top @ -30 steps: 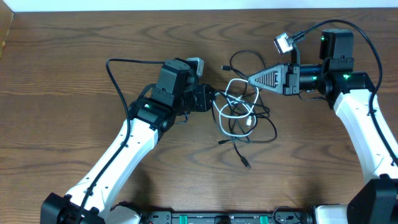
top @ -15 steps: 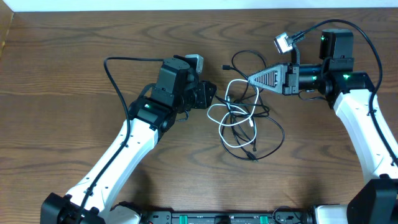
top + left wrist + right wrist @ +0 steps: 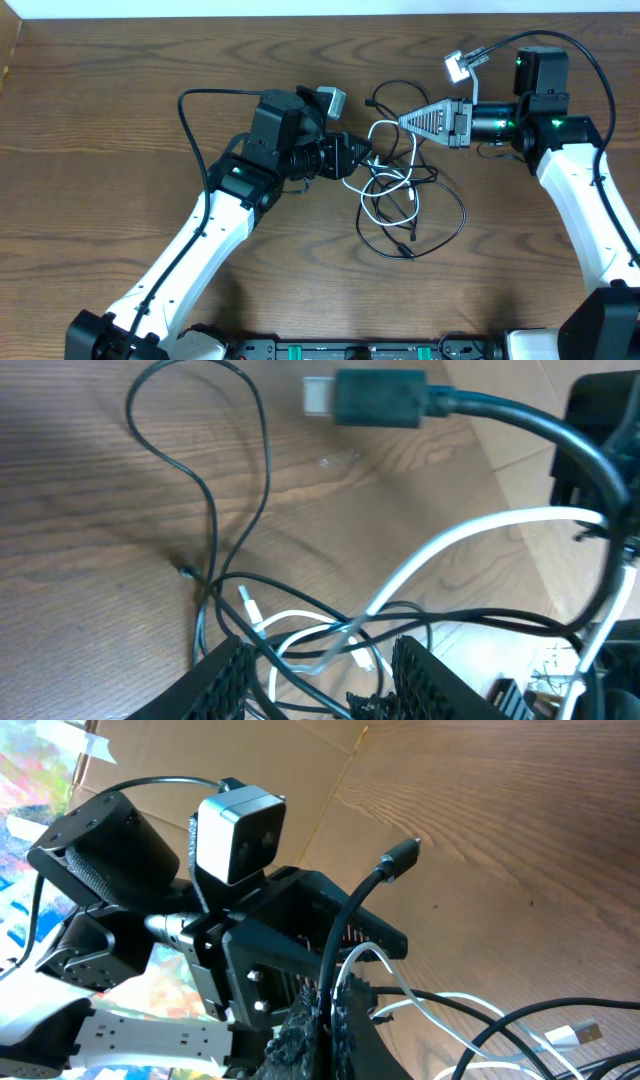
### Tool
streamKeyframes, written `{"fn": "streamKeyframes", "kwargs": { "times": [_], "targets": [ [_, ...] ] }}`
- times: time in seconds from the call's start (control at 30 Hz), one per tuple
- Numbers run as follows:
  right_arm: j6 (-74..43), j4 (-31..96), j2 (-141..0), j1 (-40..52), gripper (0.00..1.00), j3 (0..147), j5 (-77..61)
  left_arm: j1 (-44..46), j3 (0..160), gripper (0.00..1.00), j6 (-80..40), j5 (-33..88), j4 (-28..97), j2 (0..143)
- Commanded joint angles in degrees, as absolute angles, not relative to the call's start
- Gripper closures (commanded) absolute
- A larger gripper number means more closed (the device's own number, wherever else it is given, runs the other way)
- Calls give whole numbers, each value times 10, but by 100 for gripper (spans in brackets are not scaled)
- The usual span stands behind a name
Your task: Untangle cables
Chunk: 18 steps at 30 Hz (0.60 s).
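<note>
Dark wood-grain tabletop (image 3: 100,120), pale strip (image 3: 300,7) beyond its far edge. The cables (image 3: 400,195): white cord looped through black, tangled mid-tabletop. My left gripper (image 3: 320,660) spread astride strands; my right gripper (image 3: 325,1010) pressed together, pinching them.

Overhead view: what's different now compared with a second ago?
The left gripper pushed right into the cables, its jaws apart around some strands. The tangle shifted, and its lower black loop swung out to the right. The right gripper stayed shut on the cables and hardly moved.
</note>
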State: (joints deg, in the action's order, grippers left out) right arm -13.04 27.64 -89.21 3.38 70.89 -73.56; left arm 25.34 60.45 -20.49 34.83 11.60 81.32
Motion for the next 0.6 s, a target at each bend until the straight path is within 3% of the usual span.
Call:
{"fn": "streamKeyframes", "kwargs": {
  "times": [0.0, 0.3, 0.47, 0.57],
  "targets": [
    [-128, 277, -893, 32, 99, 712, -738, 253, 612, 54, -191, 369, 112, 816],
    [-126, 276, -893, 34, 99, 712, -737, 253, 612, 49, -190, 369, 111, 816],
    [-126, 277, -893, 34, 99, 712, -714, 253, 612, 49, -125, 366, 154, 816],
    [-126, 277, -893, 34, 99, 712, -708, 249, 612, 49, -119, 306, 167, 816]
  ]
}}
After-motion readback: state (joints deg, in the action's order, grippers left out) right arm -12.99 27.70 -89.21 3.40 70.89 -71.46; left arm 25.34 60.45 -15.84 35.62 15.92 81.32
